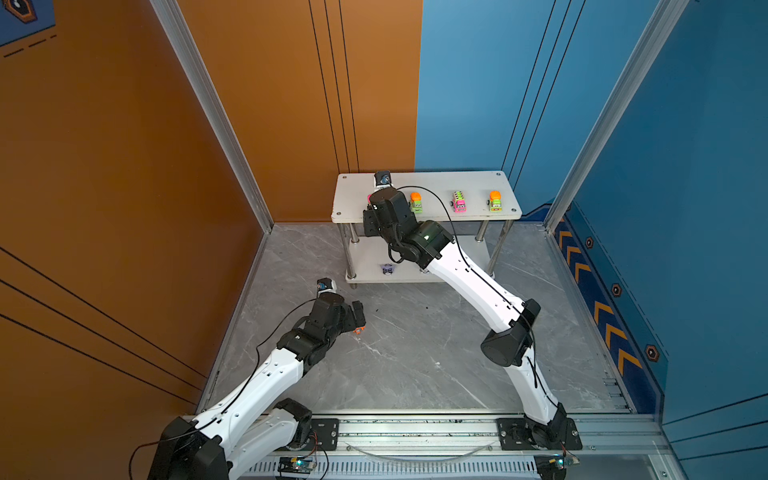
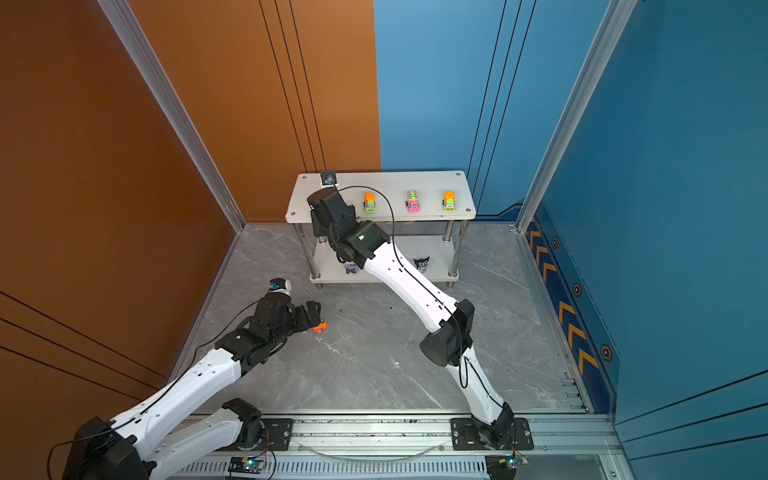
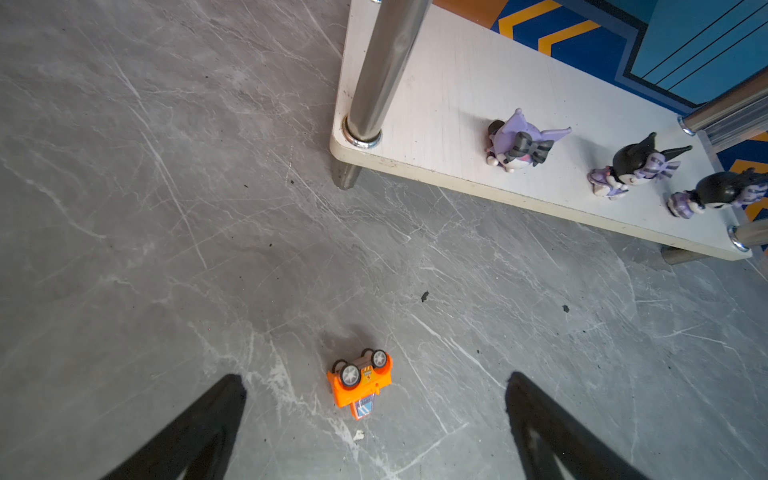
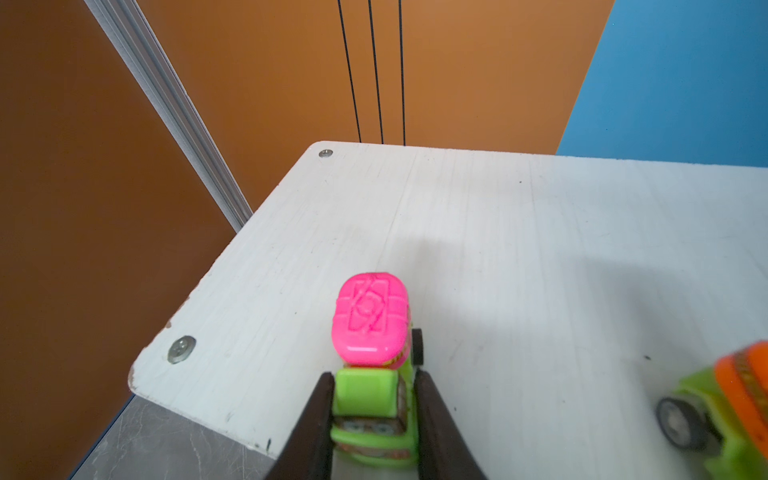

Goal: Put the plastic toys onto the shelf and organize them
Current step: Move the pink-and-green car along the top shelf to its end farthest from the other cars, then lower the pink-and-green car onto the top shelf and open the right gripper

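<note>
The white two-tier shelf point(image 1: 432, 183) stands at the back. Three trucks line its top: orange-green point(image 1: 416, 202), pink point(image 1: 459, 202), orange-green point(image 1: 495, 200). My right gripper point(image 4: 374, 376) is shut on a green truck with a pink tank point(image 4: 370, 324), whose wheels rest near the top tier's left corner point(image 4: 498, 228). Three black-and-purple figurines point(image 3: 519, 143) point(image 3: 636, 168) point(image 3: 715, 193) stand on the lower tier point(image 3: 449, 83). An orange car point(image 3: 360, 380) lies wheels-up on the floor. My left gripper point(image 3: 374, 377) hangs open over it, a finger on either side, well apart.
A chrome post point(image 3: 386, 62) rises at the lower tier's corner close to the orange car. Orange and blue walls close in the back and sides. An aluminium rail point(image 1: 415, 428) carries both arm bases at the front. The right arm point(image 1: 469, 274) stretches across the shelf's front.
</note>
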`<state>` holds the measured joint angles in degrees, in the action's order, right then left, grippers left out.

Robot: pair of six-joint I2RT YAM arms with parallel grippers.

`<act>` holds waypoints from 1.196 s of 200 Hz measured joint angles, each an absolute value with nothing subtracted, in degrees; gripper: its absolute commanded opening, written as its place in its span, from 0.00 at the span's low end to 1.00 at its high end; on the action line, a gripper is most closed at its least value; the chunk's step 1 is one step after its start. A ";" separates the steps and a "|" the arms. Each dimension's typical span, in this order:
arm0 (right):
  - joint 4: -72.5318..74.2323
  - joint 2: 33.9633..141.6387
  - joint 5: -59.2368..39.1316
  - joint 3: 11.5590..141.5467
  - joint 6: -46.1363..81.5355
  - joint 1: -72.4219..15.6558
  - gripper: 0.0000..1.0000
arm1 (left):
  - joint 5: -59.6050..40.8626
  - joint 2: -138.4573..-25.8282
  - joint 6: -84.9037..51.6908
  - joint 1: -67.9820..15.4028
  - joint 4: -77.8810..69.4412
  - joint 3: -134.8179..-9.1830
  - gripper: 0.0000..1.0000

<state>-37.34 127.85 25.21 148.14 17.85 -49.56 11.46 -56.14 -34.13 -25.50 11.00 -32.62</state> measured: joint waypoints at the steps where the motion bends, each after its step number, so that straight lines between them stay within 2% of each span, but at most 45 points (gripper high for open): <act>1: -37.36 127.85 25.28 148.14 17.85 -49.56 0.19 | 11.46 -56.12 -34.13 -25.50 10.98 -32.62 0.99; 15: -37.45 127.85 25.76 148.14 17.87 -49.56 0.20 | 11.46 -55.90 -34.13 -25.50 11.00 -32.58 0.99; 45: -37.45 127.85 25.82 148.14 17.87 -49.56 0.33 | 11.46 -55.29 -34.13 -25.50 11.00 -32.27 0.99; 116: -38.09 127.83 24.86 148.14 18.09 -49.56 0.51 | 11.49 -55.29 -34.15 -25.50 11.03 -32.18 1.00; 175: -38.17 122.65 20.38 142.19 18.26 -49.41 0.52 | 11.53 -55.29 -34.13 -25.08 11.03 -32.14 0.98; 239: -32.25 102.19 16.62 122.17 16.21 -49.45 0.52 | 11.51 -56.84 -34.11 -23.27 10.98 -32.14 0.98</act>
